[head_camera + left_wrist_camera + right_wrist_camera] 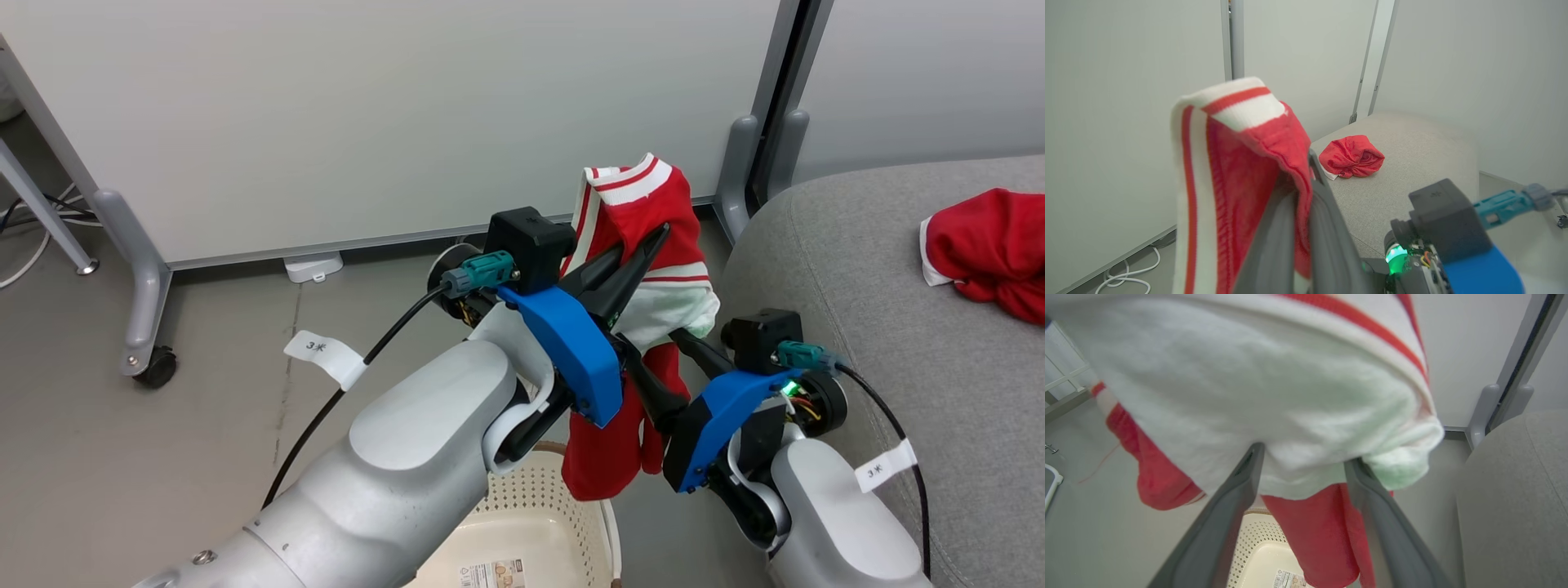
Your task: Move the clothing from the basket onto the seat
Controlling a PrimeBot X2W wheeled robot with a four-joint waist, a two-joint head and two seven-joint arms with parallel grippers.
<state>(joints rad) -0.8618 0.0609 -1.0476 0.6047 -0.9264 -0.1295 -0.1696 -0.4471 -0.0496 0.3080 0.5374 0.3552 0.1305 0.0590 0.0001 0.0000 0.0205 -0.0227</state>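
Note:
My left gripper [645,241] is shut on the red-and-white striped clothing [645,196], holding it up above the basket [531,523]. The cloth drapes over the fingers [1327,212] and its red lower part hangs down toward the basket rim. Just to the right and lower, my right gripper [653,347] stands open, and the hanging fabric [1274,396] falls between its two fingers [1241,486]. A red garment [992,249] with a white edge lies bunched on the grey seat [882,310] at the right, and shows in the left wrist view as a red bundle [1352,156].
White partition panels on grey feet with castors [155,367] stand behind the basket. A grey post [739,171] stands close to the seat's left edge. Cables [1131,277] lie on the floor by the wall. A paper label [1290,578] lies in the basket's bottom.

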